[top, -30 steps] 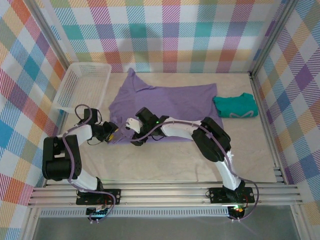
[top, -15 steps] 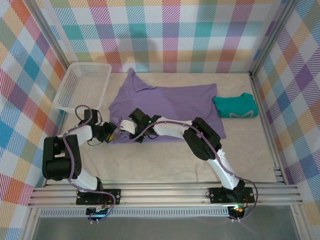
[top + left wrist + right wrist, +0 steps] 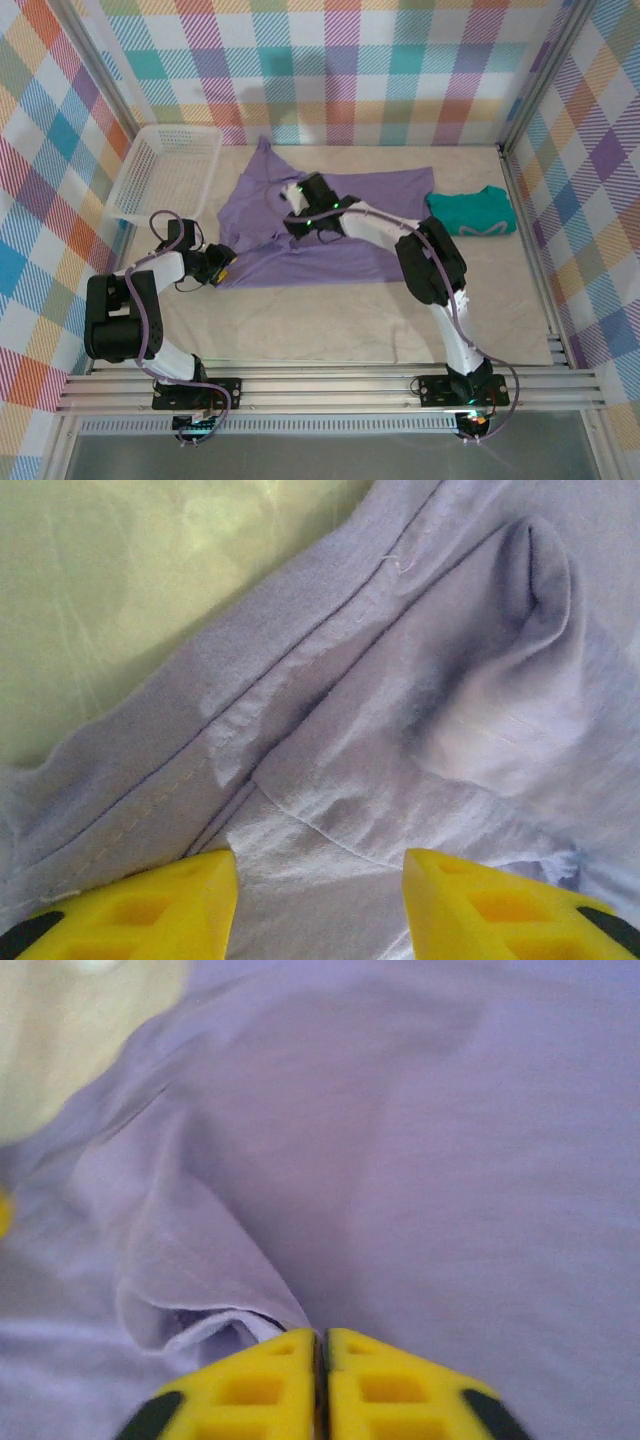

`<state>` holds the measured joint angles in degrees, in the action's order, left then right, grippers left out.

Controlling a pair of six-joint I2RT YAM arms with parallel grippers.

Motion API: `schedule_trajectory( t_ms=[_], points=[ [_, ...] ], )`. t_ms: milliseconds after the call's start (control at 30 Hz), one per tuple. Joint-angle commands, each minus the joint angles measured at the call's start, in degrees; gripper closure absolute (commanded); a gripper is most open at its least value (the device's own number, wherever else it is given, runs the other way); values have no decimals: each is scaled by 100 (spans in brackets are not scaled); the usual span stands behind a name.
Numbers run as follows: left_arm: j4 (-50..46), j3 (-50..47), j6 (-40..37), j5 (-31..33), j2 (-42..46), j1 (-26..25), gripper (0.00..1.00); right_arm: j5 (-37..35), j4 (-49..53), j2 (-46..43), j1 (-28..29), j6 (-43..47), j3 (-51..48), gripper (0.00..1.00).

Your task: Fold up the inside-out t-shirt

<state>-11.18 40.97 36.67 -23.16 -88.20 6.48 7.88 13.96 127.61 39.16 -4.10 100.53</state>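
At the far left stands the white basket [image 3: 165, 165], untouched. Just right of it, the left gripper [image 3: 318, 875] sits low over the near-left corner of the inside-out t-shirt [image 3: 370, 215], its yellow fingers spread apart with a stitched hem and flat cloth lying between them. I cannot tell whether they press the cloth down or merely hover. The shirt lies spread across the middle of the table [image 3: 330, 320]. The change is in the right gripper [image 3: 322, 1345]. A second ago it was beside the left one at that same corner. It closed there and has since swung away to the middle of the shirt's left part, fingers pressed together on a raised ridge of lavender fabric. This looks like a top layer being drawn over for a fold, with the corner as anchor. The folded teal garment [image 3: 472, 213] lies at the shirt's right edge.
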Motion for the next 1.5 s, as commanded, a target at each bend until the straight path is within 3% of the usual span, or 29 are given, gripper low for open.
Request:
schedule_trajectory(
  t_ms=[0, 100, 233, 333, 433, 567, 833, 1333, 1467],
  points=[
    [-187, -71, -12, 66, 93, 73, 48, 171, 916, 678, -377, -1370, 707, 78],
    [-210, 3, -28, 26, 219, 73, 42, 465, 878, 653, -622, -1526, 731, 70],
    [-144, 80, -49, -99, 514, 19, 38, 407, 856, 168, -646, -1031, 390, 64],
    [-156, 300, -115, -36, 632, -359, 37, 432, 802, -384, -646, -794, -180, 63],
    [-100, 620, -92, 216, 366, -754, 38, 668, 583, -821, -646, -840, -812, 62],
    [-107, 1042, -207, 543, -209, -877, 39, 632, 598, -1115, -646, -847, -1253, 62],
    [-133, 1704, -266, 415, -1062, -1100, 41, 602, 539, -1318, -654, -803, -1582, 63],
    [-192, 2127, -291, 417, -1710, -1114, 73, 459, 511, -1502, -668, -733, -1879, 65],
    [-198, 2222, -274, 426, -1732, -1114, 87, 451, 519, -1511, -672, -743, -1906, 65]
  ],
)
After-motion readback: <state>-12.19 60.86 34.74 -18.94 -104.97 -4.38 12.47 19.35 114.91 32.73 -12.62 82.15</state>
